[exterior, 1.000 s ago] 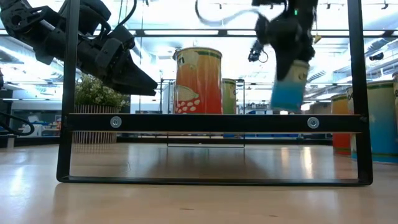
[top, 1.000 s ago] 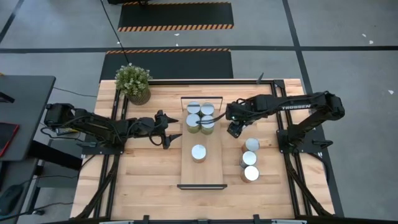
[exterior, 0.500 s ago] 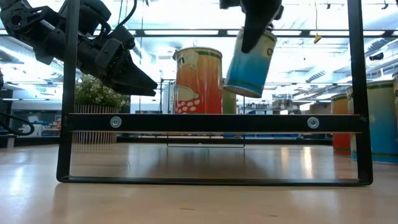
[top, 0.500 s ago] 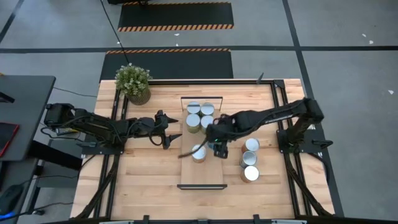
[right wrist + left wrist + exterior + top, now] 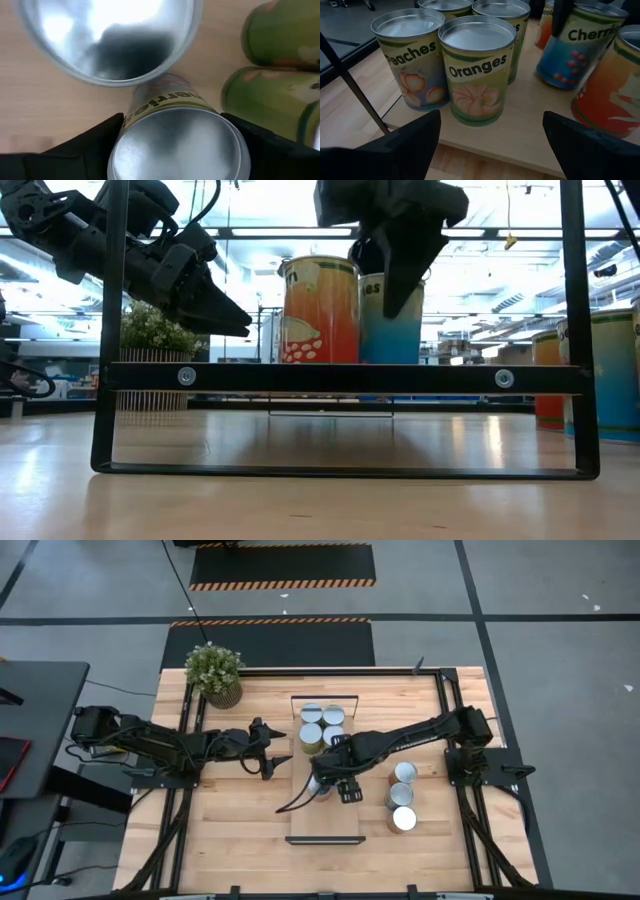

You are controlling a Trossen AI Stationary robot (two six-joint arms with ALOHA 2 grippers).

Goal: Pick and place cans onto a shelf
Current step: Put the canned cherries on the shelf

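While your right gripper (image 5: 335, 783) has its jaws clamped on the blue-labelled silver-topped cherries can (image 5: 392, 320), check it sits flat on the light-wood shelf (image 5: 325, 818) beside the orange-labelled can (image 5: 320, 310) before releasing, left gripper (image 5: 270, 745) waiting, jaws apart.

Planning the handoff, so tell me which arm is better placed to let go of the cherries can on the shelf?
Right. The right gripper is over the shelf, shut on the cherries can beside another can; the left gripper waits off the shelf, empty.
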